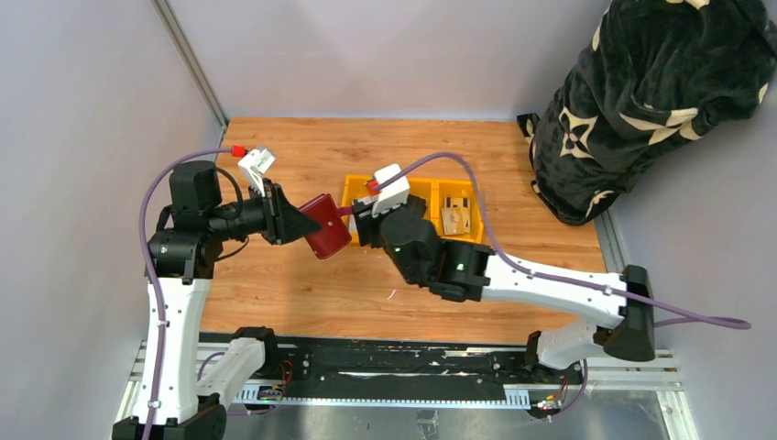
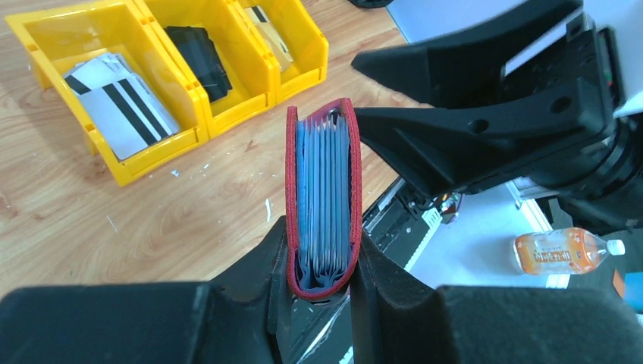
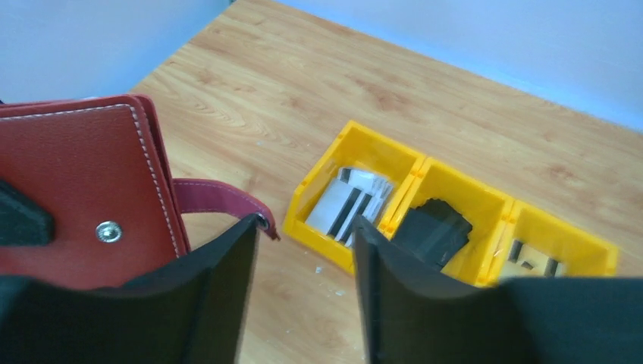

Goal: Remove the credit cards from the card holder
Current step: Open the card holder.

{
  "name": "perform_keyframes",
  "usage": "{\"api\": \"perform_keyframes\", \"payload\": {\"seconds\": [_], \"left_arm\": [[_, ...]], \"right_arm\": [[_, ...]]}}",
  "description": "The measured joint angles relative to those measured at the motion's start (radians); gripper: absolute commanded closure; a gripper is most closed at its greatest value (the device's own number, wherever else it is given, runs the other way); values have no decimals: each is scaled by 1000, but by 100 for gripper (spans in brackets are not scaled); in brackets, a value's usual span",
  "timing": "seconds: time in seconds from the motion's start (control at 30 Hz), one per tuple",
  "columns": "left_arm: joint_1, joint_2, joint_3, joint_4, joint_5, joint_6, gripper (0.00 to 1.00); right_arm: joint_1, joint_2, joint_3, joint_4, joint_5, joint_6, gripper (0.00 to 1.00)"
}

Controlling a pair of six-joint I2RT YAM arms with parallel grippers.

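Observation:
My left gripper (image 1: pixel 295 220) is shut on the dark red card holder (image 1: pixel 327 225) and holds it above the table. In the left wrist view the holder (image 2: pixel 322 197) stands on edge between my fingers, covers nearly closed, pale blue sleeves showing. My right gripper (image 1: pixel 365 220) is open and empty right beside the holder; its snap tab (image 3: pixel 220 199) hangs loose next to my left fingertip (image 3: pixel 243 235). White cards with black stripes (image 2: pixel 125 102) lie in one section of the yellow bin (image 2: pixel 189 133), tan cards (image 1: pixel 455 218) in another.
The yellow three-part bin (image 1: pixel 431 188) sits mid-table behind my right gripper, a black folded item (image 2: pixel 199 57) in its middle section. A dark patterned blanket bundle (image 1: pixel 641 101) stands at the back right. Grey walls close the left and back.

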Motion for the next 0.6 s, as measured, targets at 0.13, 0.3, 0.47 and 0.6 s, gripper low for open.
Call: {"api": "perform_keyframes", "payload": {"seconds": [0.13,0.3,0.47,0.6], "left_arm": [[0,-8,0,-2,12,3,100],[0,-14,0,-2,48,9,100],[0,-14,0,-2,82,8,100],[0,-14,0,-2,102,8,100]], "right_arm": [[-77,-111,-45,-44,-203,62,22],[-245,-261,-153,-14,-591,194,17],[-258,-301,-248,63,-859,270,16],[-258,-284,-266,119,-972,312,19]]}}
